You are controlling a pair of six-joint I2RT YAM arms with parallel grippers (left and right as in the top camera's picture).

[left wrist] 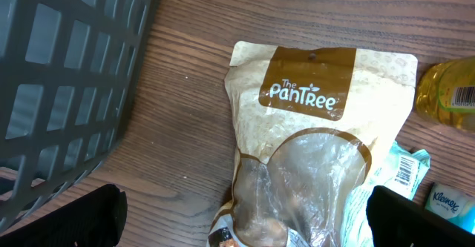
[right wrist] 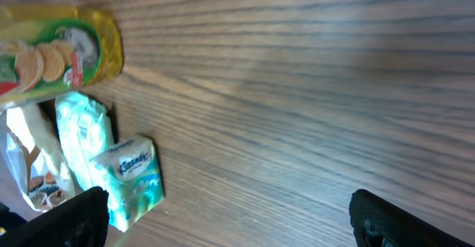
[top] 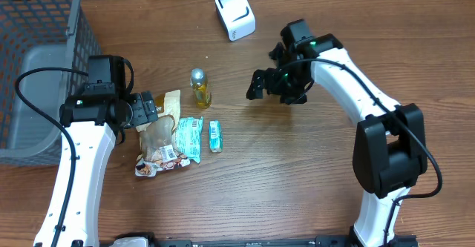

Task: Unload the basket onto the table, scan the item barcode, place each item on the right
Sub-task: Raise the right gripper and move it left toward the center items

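The left hand [top: 146, 110] hangs with its fingers [left wrist: 74, 219] spread wide and nothing between them, poised over the top end of the Pantree pouch [left wrist: 319, 150]; the pouch lies flat on the table [top: 297, 188] at the left centre of the overhead frame. Since the open fingers bracket the pouch's width in the left wrist view, it is probably the item chosen for scanning.

The right hand [top: 258, 85] is likewise wide open and empty, held above bare wood to the right of the goods; it seems parked clear of the left arm's work, or ready to receive.

The goods lie close together: a small bottle of yellow liquid [top: 199, 88] at the top of the group; a teal wipes packet [top: 190, 137] touching the pouch's right edge; a Kleenex pack [top: 215, 136] just beside that. Barcodes show on the bottle's label and on the wipes packet; none can be made out on the part of the pouch the left wrist view shows (it may need turning).

A white device [top: 235, 13], probably the scanner, stands at the top centre, well apart from the goods; a grey basket [top: 37, 61] fills the upper left. Nothing is lifted yet, so the scan has not begun.
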